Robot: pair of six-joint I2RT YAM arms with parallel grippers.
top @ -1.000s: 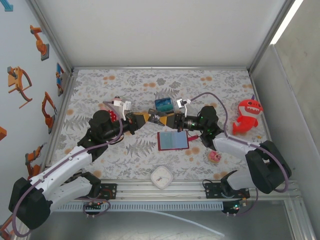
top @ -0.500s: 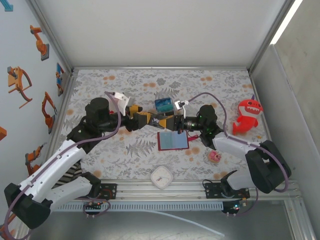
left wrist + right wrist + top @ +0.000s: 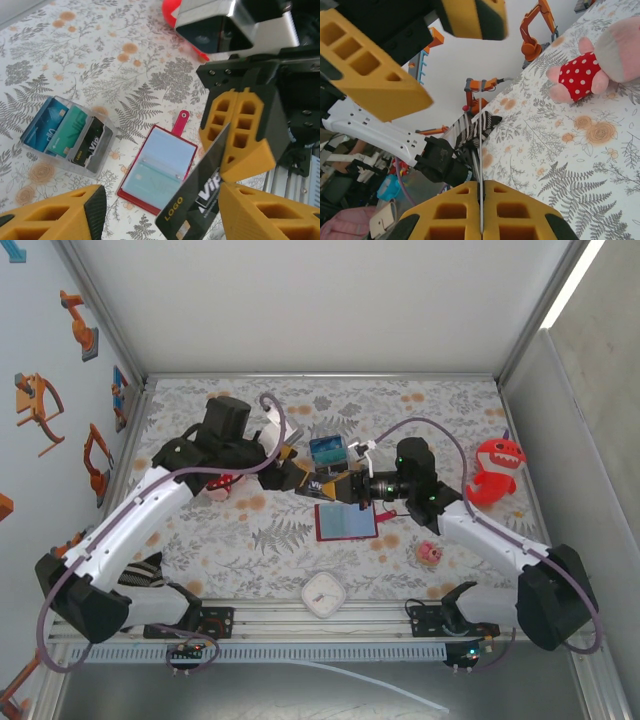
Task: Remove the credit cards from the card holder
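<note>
On a floral tabletop (image 3: 450, 420) the card holder (image 3: 346, 521) is laid open. At its 12 o'clock a black card (image 3: 196, 199) is clenched by the right pincer (image 3: 481, 202); the left pincer (image 3: 293, 468) is seen released.

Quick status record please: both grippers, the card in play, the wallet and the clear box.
left gripper: jaws open, holding nothing, close to the card
right gripper: jaws shut on black plastic card marked VIP
dark-red folding card holder: open flat on table
clear plastic box: on table, blue, teal and black cards inside
</note>
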